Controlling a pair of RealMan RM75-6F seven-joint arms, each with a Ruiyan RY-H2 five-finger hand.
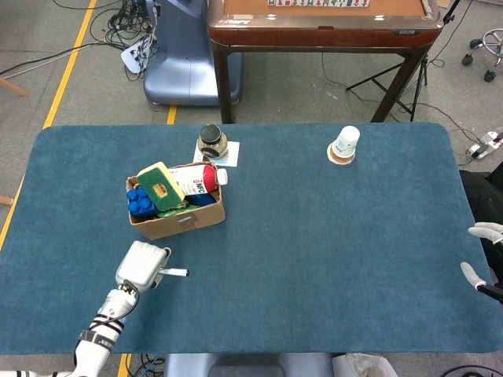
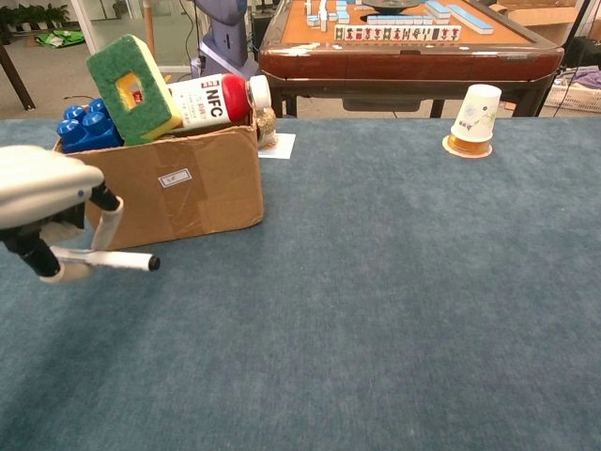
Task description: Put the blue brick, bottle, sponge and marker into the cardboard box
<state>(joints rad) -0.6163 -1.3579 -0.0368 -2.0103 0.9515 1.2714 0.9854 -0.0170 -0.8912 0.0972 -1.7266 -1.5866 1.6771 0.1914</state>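
Note:
My left hand (image 1: 141,266) (image 2: 42,193) holds the white marker (image 1: 174,272) (image 2: 108,260) lifted off the table, just in front of the cardboard box (image 1: 182,221) (image 2: 174,193); the marker lies level with its black tip pointing right. In the box sit the blue brick (image 1: 139,203) (image 2: 86,127), the green and yellow sponge (image 1: 160,187) (image 2: 131,86) and the red-capped bottle (image 1: 198,181) (image 2: 208,100). My right hand (image 1: 482,259) rests at the table's right edge in the head view, fingers apart, holding nothing.
A glass jar (image 1: 211,141) stands on a white paper behind the box. An upturned paper cup (image 1: 344,145) (image 2: 472,119) sits on a coaster at the back right. A wooden mahjong table (image 2: 404,47) stands beyond the blue table (image 1: 330,259).

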